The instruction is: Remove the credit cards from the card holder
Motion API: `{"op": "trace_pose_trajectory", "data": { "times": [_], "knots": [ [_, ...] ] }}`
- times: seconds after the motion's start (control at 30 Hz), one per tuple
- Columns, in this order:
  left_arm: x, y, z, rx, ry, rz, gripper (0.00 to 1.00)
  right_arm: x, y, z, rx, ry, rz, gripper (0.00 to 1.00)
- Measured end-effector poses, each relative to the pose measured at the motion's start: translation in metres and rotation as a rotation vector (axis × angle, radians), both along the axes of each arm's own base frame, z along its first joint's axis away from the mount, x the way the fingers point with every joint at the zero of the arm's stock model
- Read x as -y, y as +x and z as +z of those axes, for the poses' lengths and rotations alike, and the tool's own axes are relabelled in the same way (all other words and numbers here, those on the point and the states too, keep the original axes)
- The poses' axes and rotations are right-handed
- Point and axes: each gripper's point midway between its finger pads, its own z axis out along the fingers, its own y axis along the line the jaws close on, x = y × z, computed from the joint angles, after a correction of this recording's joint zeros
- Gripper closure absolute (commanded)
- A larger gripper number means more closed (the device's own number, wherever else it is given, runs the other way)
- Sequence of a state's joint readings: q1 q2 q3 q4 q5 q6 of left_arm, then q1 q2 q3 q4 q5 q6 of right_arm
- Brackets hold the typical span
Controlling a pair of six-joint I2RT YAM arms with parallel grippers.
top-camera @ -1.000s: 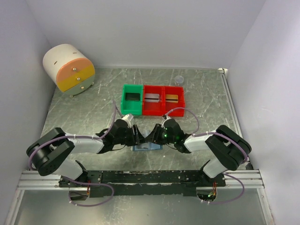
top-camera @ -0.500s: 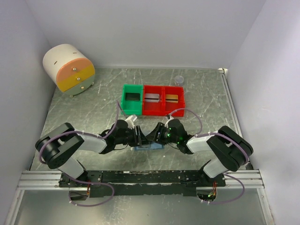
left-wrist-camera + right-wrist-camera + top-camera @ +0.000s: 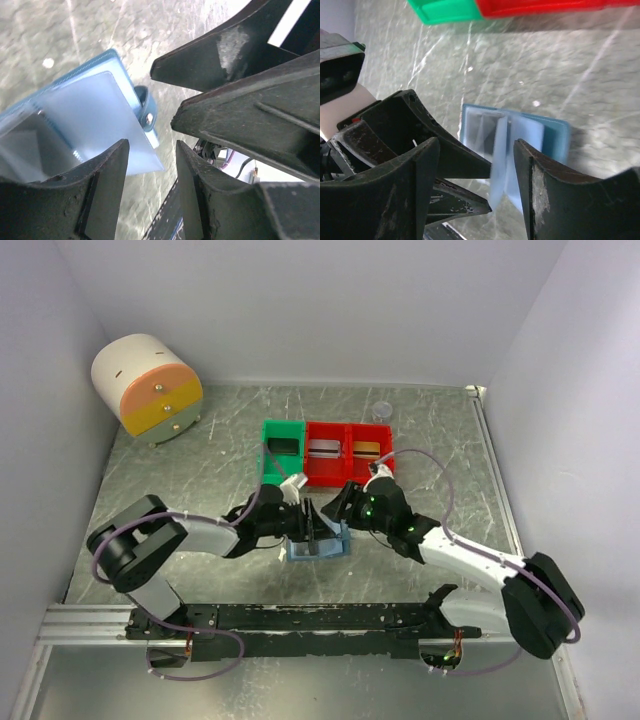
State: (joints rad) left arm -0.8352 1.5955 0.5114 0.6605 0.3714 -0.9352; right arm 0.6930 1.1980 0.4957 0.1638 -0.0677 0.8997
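Both sets of my fingers are spread, gripping nothing. My left gripper (image 3: 316, 527) is nearest, just over the card holder (image 3: 325, 548). My right gripper (image 3: 338, 510) hangs at its 1 o'clock. The holder's long axis runs 9-to-3. The cards (image 3: 323, 448) lie in the bins (image 3: 330, 476) at 12.

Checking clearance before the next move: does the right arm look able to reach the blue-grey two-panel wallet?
Probably yes: the right end effector is open just over the blue-grey two-panel wallet, with only the left end effector crowding one side.
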Motion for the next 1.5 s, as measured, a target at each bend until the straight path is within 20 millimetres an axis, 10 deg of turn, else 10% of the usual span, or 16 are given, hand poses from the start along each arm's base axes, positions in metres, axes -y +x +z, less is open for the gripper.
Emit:
{"op": "trace_pose_trajectory", "data": {
  "times": [0.33, 0.7, 0.9, 1.5],
  "knots": [
    [0.027, -0.012, -0.044, -0.073, 0.057, -0.073, 0.50, 0.038, 0.002, 0.008, 0.033, -0.098, -0.087, 0.64],
    [0.021, -0.022, -0.014, -0.011, 0.071, -0.095, 0.44, 0.010, -0.003, -0.014, -0.045, -0.129, 0.098, 0.69],
    [0.016, -0.019, -0.011, 0.011, 0.119, -0.087, 0.43, 0.004, -0.009, -0.061, -0.150, -0.188, 0.162, 0.69],
    [-0.069, 0.004, 0.034, 0.141, 0.324, 0.257, 0.29, 0.014, -0.009, -0.073, -0.131, -0.277, 0.186, 0.64]
  ]
}}
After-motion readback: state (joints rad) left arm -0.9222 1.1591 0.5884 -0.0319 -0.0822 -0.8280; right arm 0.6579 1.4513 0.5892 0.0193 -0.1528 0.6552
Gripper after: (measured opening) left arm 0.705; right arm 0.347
